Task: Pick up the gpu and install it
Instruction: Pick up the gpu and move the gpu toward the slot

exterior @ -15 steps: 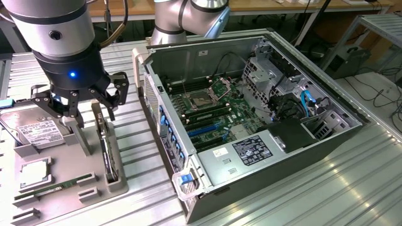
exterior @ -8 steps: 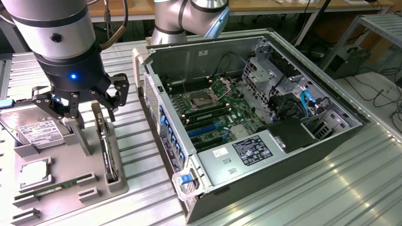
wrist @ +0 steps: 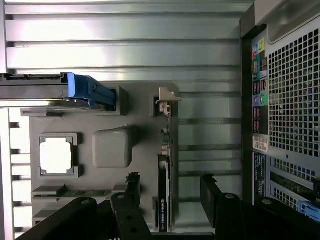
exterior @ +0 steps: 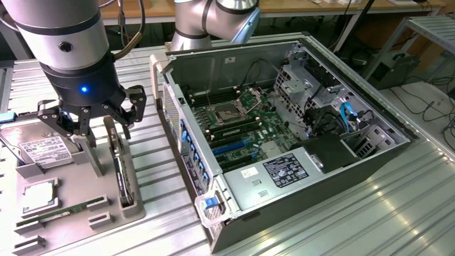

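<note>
One hard drive [exterior: 35,146] near gpu [exterior: 119,166]

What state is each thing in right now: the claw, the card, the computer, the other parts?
gripper: open, above the gpu, holding nothing.
gpu: standing on edge in the tray, not lifted.
computer case: on its side, panel off, motherboard exposed.
hard drive: resting in the tray.
processor: flat in its tray recess.
memory stick: lying in its tray slot.

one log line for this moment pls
gripper: open, over gpu | gpu: on edge in parts tray, not held | computer case: side open, gpu not installed
</note>
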